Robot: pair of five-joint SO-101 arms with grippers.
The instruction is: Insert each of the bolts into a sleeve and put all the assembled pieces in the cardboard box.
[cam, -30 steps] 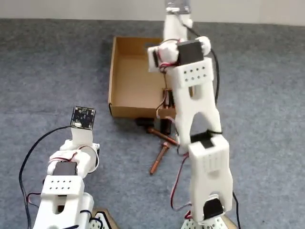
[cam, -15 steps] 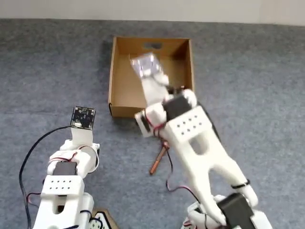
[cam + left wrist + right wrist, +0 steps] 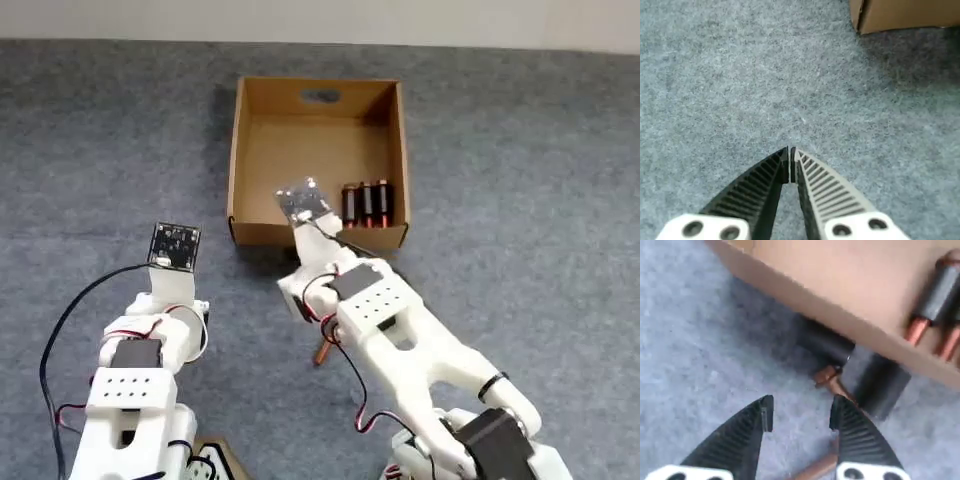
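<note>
the right gripper (image 3: 800, 412) hangs low over the grey desk (image 3: 120, 150), just outside the near wall of the cardboard box (image 3: 300, 140), jaws parted and holding nothing. ahead of them a black sleeve (image 3: 826, 345) lies against the box wall, a second sleeve (image 3: 883, 384) just beside it, and a copper bolt (image 3: 830, 380) between the two; the view is blurred, so i cannot tell whether its shank touches either sleeve. another bolt (image 3: 812, 469) lies closer under the jaws. three assembled pieces (image 3: 366, 203) sit side by side in the box corner nearest this arm. the left gripper (image 3: 790, 150) rests well apart over bare desk, jaws closed on nothing. the step in hand looks like picking up a loose bolt: the jaws should straddle the shank squarely, away from the head, leaving the tip free for a sleeve. a thin round bolt will likely roll if one jaw nudges it first.
</note>
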